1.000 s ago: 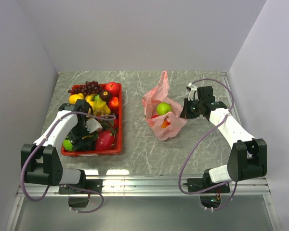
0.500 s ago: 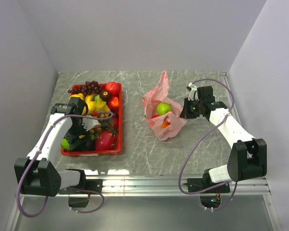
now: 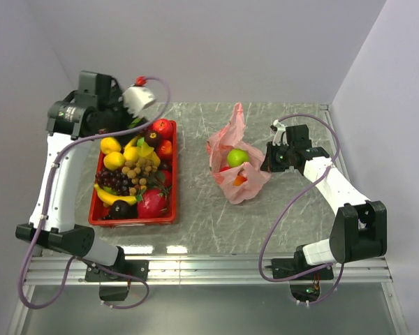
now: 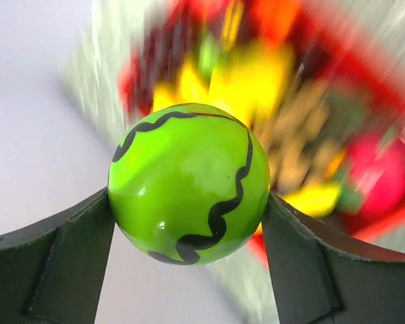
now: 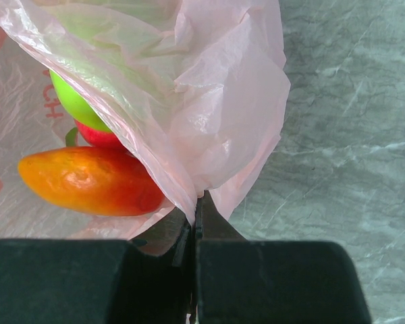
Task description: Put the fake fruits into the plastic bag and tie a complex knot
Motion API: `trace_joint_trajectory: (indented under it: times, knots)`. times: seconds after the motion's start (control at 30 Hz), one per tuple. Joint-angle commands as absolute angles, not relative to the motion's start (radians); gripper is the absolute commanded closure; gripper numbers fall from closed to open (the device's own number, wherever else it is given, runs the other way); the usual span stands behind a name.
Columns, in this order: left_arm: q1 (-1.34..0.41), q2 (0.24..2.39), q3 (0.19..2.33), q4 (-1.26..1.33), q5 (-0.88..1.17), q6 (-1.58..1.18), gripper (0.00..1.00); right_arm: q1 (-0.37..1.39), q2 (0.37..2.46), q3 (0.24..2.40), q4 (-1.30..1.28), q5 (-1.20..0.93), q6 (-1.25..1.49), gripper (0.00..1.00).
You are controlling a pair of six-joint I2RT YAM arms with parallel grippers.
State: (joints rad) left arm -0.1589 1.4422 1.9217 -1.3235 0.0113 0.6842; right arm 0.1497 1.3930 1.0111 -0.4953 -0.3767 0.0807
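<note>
White arm links [image 3: 54,178] with black joints [image 3: 359,230], looping lilac cables [image 3: 304,116], matte black jaws.

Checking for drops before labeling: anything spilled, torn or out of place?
Nothing stands out. No fruit lies loose on the table; the left gripper holds a green striped fruit, and the right gripper pinches the pink bag at its edge.

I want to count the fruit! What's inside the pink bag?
Inside the pink bag I can see a green apple, an orange-red mango and a bit of a red fruit. Anything underneath them is hidden by the fruit and crinkled plastic.
</note>
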Motion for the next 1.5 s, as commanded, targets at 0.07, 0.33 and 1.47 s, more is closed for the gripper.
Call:
trace_joint_trajectory:
  times: [0.07, 0.33, 1.47]
  knots:
    - [-0.42, 1.532, 2.008, -1.07, 0.274, 0.514, 0.41, 0.146, 1.365, 1.048, -0.486, -0.393, 0.074, 1.0]
    - [-0.618, 1.776, 1.951, -0.649, 0.465, 0.281, 0.4, 0.146, 1.355, 1.058, -0.483, -0.397, 0.064, 1.0]
    - [-0.384, 1.201, 1.419, -1.028, 0.249, 0.265, 0.03, 0.103, 1.362, 1.039, -0.495, -0.419, 0.025, 1.0]
